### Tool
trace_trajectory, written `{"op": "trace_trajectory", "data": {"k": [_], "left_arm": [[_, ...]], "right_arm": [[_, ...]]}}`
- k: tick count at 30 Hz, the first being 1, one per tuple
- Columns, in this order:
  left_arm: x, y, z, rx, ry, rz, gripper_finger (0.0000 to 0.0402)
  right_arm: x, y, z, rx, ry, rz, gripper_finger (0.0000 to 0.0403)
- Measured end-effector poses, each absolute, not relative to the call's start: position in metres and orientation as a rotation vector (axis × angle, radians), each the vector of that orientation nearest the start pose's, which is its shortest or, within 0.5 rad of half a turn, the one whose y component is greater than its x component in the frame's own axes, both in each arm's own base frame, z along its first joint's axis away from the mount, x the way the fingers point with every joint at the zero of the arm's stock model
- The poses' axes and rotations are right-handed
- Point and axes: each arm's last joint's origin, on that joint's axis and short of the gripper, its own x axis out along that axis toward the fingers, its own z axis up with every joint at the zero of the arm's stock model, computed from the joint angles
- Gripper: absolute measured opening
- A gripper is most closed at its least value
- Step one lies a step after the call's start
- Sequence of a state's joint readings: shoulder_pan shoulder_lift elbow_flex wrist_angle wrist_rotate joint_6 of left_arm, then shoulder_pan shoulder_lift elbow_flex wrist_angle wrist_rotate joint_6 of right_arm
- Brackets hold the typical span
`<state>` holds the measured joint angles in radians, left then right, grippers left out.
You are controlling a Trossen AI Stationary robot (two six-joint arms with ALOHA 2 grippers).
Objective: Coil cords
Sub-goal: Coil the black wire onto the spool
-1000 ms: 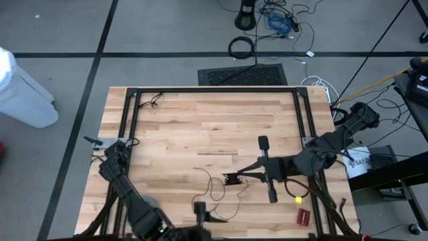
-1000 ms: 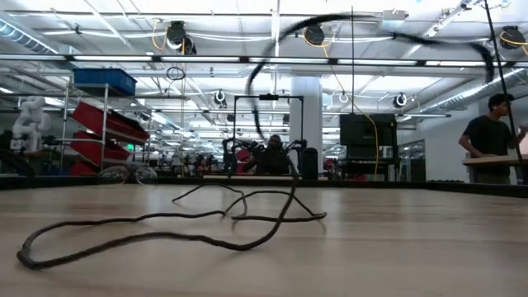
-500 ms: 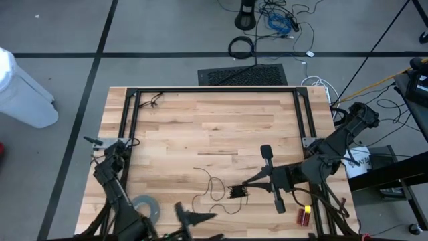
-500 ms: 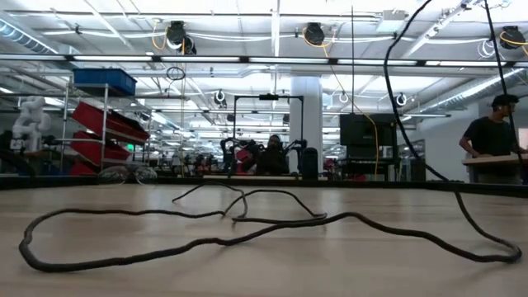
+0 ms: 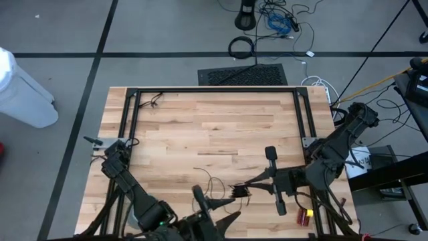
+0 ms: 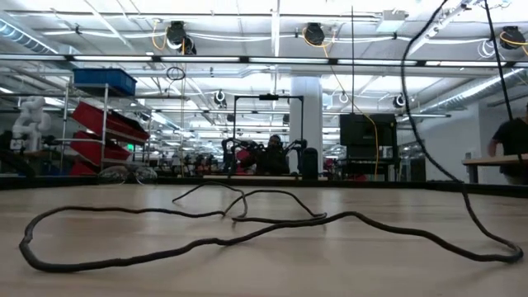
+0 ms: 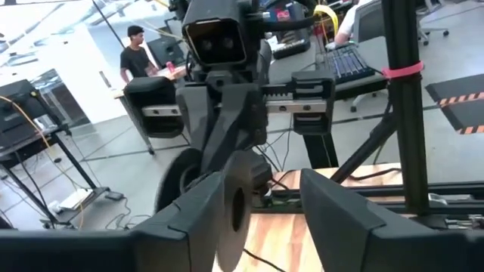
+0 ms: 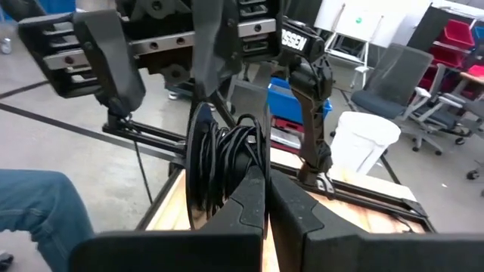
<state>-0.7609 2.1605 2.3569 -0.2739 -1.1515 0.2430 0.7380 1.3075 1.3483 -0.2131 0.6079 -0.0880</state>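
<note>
The cord is a thin dark wire (image 5: 210, 184) lying in loose loops (image 6: 206, 235) on the wooden table (image 5: 200, 120); at the right of the low view it rises off the table. Its small black disc (image 8: 219, 162), with wire wound on it, hangs above the table's near middle (image 5: 238, 192), and my right gripper (image 8: 266, 198) is shut on it. My left gripper (image 7: 261, 204) is open and faces the right one. Its fingers (image 7: 193, 219) stand on either side of the disc (image 7: 234, 204); I cannot tell whether they touch it. My right gripper pinches the disc at its wire-wound rim (image 8: 246, 170) between its two shut fingers. It comes in level from the table's right. The disc stands on edge, lifted clear of the table, and the wire trails slack from it down to the table.
A black frame (image 5: 214, 90) borders the table. A small red and yellow thing (image 5: 304, 215) lies near the front right corner. The far half of the table is bare wood. Thicker cables lie on the floor beyond the far edge.
My right gripper has carried the disc a little toward the table's near edge. My left gripper has swung along the near edge, risen and turned level to face the disc. The wire that swung in the air has settled, with a new loop on the table at the right.
</note>
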Motion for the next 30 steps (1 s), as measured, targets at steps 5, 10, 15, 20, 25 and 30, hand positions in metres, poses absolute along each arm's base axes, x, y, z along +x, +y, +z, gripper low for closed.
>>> {"op": "trace_trajectory", "data": {"k": [5, 10, 15, 20, 25, 30], "left_arm": [[0.362, -0.308, 0.421, 0.3, 0.104, 0.385, 0.016], [0.363, -0.304, 0.41, 0.278, 0.158, 0.395, 0.0144], [0.364, -0.3, 0.405, 0.263, 0.185, 0.407, 0.0135], [0.363, -0.301, 0.405, 0.267, 0.187, 0.404, 0.0134], [0.355, -0.308, 0.405, 0.294, 0.18, 0.429, 0.0134], [0.345, -0.316, 0.404, 0.291, 0.172, 0.491, 0.0134]], "right_arm": [[0.22, 0.18, 0.413, -0.201, 0.128, 0.142, 0.0], [0.22, 0.18, 0.412, -0.207, 0.135, 0.142, 0.0], [0.22, 0.179, 0.412, -0.208, 0.134, 0.138, 0.0], [0.22, 0.179, 0.412, -0.208, 0.131, 0.14, 0.0], [0.22, 0.179, 0.412, -0.21, 0.13, 0.144, 0.0], [0.22, 0.18, 0.413, -0.217, 0.125, 0.145, 0.0]]}}
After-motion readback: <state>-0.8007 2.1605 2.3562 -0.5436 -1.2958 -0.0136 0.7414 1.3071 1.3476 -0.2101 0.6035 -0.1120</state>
